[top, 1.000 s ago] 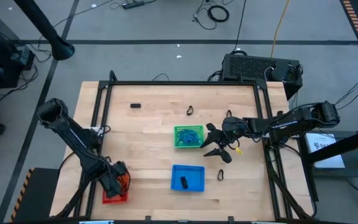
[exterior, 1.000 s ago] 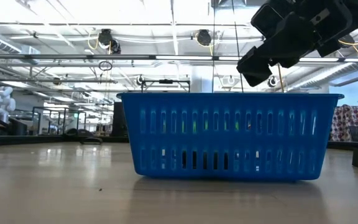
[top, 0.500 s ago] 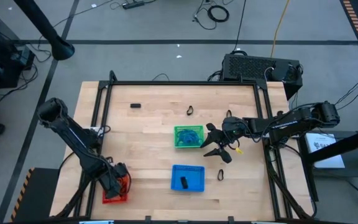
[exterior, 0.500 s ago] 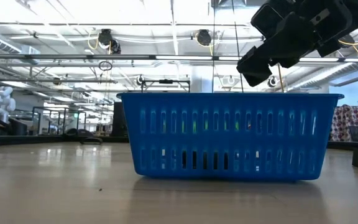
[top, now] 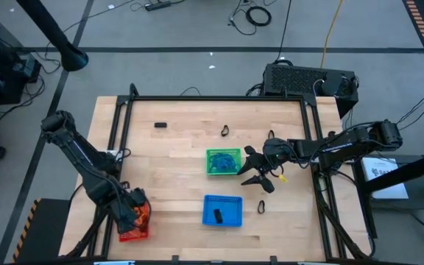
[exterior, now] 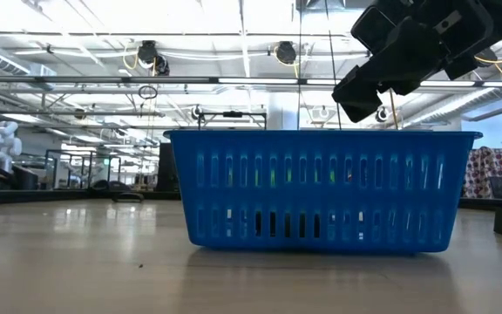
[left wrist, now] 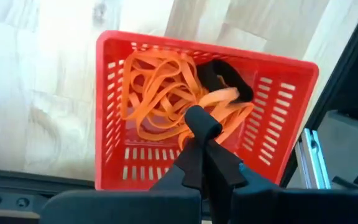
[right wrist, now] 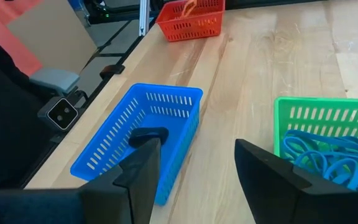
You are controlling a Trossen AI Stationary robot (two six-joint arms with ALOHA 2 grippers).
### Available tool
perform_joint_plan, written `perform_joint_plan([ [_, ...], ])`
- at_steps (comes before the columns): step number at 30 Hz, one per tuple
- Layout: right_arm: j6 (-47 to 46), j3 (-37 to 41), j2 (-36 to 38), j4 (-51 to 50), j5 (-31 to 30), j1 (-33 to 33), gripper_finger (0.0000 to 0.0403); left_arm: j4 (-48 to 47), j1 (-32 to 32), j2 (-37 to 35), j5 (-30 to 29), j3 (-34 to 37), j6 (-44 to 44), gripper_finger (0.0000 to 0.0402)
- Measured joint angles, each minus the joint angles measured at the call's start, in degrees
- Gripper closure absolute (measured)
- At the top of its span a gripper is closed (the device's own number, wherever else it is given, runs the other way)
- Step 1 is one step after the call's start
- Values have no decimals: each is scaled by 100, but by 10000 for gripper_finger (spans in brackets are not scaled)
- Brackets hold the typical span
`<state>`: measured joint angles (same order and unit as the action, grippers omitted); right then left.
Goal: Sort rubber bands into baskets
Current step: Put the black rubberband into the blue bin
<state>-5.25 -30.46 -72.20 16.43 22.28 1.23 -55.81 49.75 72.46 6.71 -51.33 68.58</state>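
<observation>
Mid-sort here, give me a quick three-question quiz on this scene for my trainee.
1. True or false: the left claw is shut above the red basket.
2. What colour are the bands in the green basket? A) orange B) blue C) black
3. Which basket has one black band among orange bands?

Key: 1. True. 2. B; the blue bands lie inside, beside the open right claw. 3. The red basket.

Wood table [top: 175, 162] with three baskets and loose bands.
Green basket [top: 223, 162] centre, blue basket [top: 222, 210] nearer front, red basket [top: 135, 228] front-left corner; loose black bands [top: 225, 131] lie scattered on bare wood.
</observation>
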Motion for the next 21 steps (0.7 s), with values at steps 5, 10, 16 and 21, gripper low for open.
perform_joint_plan([
  [5,-5,0,0,0,0,2,204,17,-33,-6,-25,-2,0,400],
  [10,10,0,0,0,2,1,204,237,-28,-9,-158,21,-11,400],
  [16,76,0,0,-2,2,2,204,1082,-28,-6,-533,129,-4,380],
  [21,130,0,0,-2,2,2,204,1036,-32,-6,-890,142,4,368],
])
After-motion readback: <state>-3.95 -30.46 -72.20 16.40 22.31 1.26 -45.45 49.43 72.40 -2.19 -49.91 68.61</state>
